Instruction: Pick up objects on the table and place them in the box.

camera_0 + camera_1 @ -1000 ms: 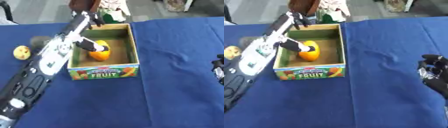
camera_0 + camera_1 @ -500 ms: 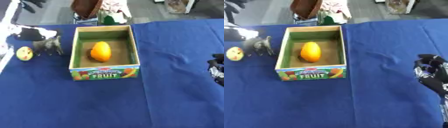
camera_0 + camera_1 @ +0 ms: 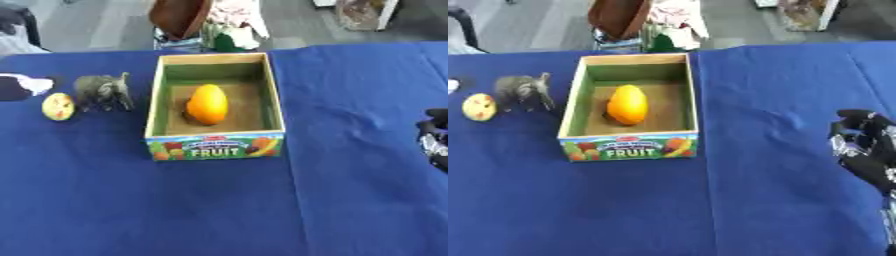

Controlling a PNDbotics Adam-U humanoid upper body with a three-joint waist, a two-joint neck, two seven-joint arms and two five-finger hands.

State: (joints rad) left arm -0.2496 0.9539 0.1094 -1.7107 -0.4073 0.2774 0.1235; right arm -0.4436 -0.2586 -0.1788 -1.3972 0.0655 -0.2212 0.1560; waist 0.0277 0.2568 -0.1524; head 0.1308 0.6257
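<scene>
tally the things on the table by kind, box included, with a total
Box: 1
Orange fruit, inside the box: 1
Elephant figure, left of the box: 1
Yellow round fruit, left of the elephant: 1
Total: 4

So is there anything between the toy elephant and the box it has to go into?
Nothing visible. The toy elephant stands on the blue cloth just left of the box, with only bare cloth between them. The yellow fruit lies on its far side, away from the box. Only the box's left wall must be cleared.
</scene>
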